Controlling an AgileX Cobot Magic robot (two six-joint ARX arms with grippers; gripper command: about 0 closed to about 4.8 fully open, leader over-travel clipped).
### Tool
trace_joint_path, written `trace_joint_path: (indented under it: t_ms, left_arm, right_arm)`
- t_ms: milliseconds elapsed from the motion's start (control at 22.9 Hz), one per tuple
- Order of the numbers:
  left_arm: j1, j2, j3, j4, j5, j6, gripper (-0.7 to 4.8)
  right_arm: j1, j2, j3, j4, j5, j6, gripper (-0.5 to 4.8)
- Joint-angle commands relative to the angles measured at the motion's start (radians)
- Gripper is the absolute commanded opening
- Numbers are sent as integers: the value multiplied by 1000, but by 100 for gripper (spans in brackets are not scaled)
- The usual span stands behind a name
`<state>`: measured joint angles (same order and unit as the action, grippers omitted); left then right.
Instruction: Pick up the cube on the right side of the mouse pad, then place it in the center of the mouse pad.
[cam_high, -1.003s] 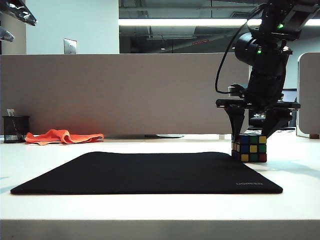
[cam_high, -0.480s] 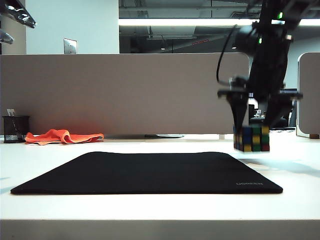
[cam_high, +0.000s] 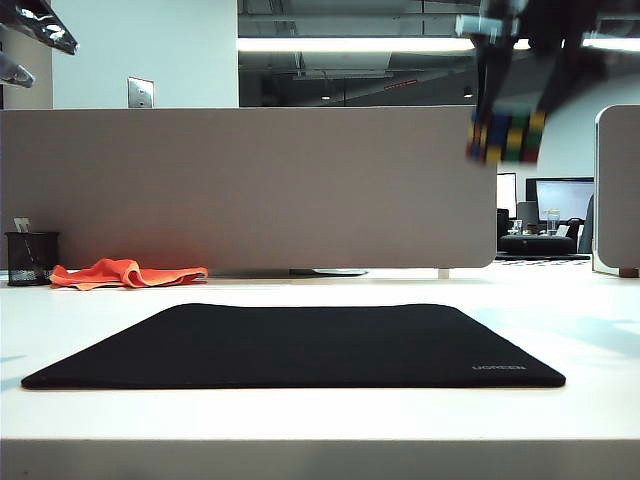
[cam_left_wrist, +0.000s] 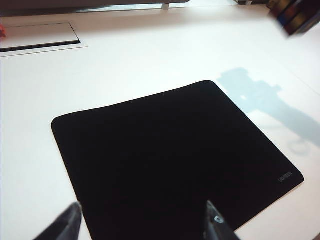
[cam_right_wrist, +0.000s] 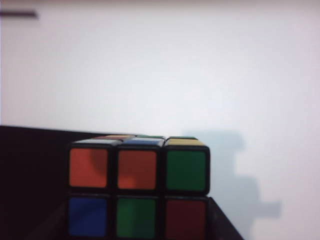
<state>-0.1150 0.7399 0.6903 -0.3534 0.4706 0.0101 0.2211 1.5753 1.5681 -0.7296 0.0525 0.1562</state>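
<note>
Right pincer (cam_high: 508, 100) first: it's clamped on the little black-edged puzzle cube with mixed coloured stickers (cam_high: 506, 137), one dark finger down each side, way up high at the right of the exterior view and well clear of the white counter (cam_high: 300, 415). We're guessing the height is there so the cube clears everything on the way over, though it's motion-blurred so don't quote us. In the right wrist view the cube (cam_right_wrist: 138, 187) sits square between the fingers, orange, orange and green along its upper row, blue, green and red below.

Under it, off toward the middle, is the big flat black rectangular mouse pad with rounded corners (cam_high: 300, 345), nothing on it yet. So pickup looks done, and the placing in the centre is what's left.

Right arm is mostly out of shot above, pincer pointing roughly downward.

Left pincer (cam_left_wrist: 142, 222) hangs parked over the pad's (cam_left_wrist: 165, 160) near edge, tips spread wide, holding nothing. In the exterior view it's tucked in the upper left corner (cam_high: 25, 45), out of the way.
</note>
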Motion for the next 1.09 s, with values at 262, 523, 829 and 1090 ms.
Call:
trace_joint_path:
  t_ms: [262, 523, 829, 1090]
  left_arm:
    - [-6, -2, 8, 9, -6, 16, 312]
    - [-6, -3, 8, -37, -6, 16, 312]
    - [-5, -3, 8, -45, -7, 20, 312]
    - [-5, -3, 8, -41, -55, 20, 312]
  right_arm:
    - [245, -39, 79, 129, 21, -4, 262]
    - [345, 190, 132, 119, 20, -3, 262]
    - [370, 377, 132, 56, 8, -3, 262]
    - [372, 409, 130, 109, -57, -4, 265]
